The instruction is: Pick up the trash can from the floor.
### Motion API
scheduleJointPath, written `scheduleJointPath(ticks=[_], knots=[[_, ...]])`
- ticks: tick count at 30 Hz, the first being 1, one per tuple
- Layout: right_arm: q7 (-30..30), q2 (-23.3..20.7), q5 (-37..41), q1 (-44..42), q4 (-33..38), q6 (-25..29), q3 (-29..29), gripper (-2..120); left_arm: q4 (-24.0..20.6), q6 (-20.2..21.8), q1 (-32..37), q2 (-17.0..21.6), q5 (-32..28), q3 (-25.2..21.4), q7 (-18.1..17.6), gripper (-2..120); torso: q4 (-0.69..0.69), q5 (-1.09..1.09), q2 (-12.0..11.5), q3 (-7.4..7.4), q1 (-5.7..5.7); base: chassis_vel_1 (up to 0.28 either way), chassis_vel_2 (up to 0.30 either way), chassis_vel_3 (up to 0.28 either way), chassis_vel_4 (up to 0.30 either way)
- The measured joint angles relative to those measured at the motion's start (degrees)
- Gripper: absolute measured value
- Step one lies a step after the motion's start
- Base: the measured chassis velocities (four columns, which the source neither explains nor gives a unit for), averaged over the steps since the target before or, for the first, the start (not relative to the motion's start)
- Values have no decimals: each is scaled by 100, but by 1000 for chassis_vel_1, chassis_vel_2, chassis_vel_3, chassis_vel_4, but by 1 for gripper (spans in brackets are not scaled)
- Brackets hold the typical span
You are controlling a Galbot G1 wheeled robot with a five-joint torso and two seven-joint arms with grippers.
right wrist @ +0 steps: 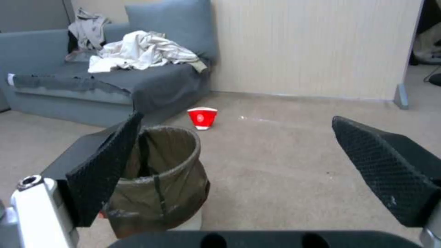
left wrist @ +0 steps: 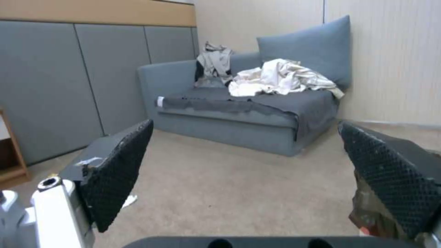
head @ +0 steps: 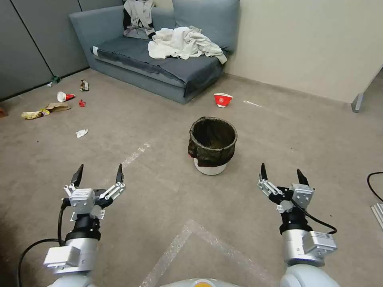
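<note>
Trash can [head: 212, 146] stands upright on the floor [head: 279, 131] at the middle of the head view, a white bin with a crinkled black bag folded down over its rim, nothing touching it. The left pincer [head: 98, 174] hovers at the lower left of that frame with its fingers spread wide and nothing between them, well apart from the can. The right pincer [head: 281, 173] hovers at the lower right, likewise wide and empty, nearer the can but clear of it. In the right wrist view the can [right wrist: 161, 179] sits low and partly behind one dark pad [right wrist: 103, 168]. A red-and-white paper bowl [head: 222, 99] lies on the carpet beyond the can, near the corner of the blue-grey sofa [head: 159, 59] in the upper part of the frame, which carries a heap of pale cloth [head: 183, 44]. Scattered litter [head: 52, 105] lies at the left edge.
</note>
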Motion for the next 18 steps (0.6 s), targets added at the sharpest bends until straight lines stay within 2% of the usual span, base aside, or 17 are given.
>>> scheduleJointPath(ticks=[10, 18], knots=[[23, -17, -47, 7, -7, -5, 3, 100, 56, -18, 28, -34, 173, 31, 4, 100, 1, 1, 0, 0, 0, 0, 0, 0, 0], [32, -17, -47, 9, -16, 9, 0, 100, 69, -34, 32, -46, 177, 40, 3, 100, 0, 2, 0, 0, 0, -48, -53, -48, -52]])
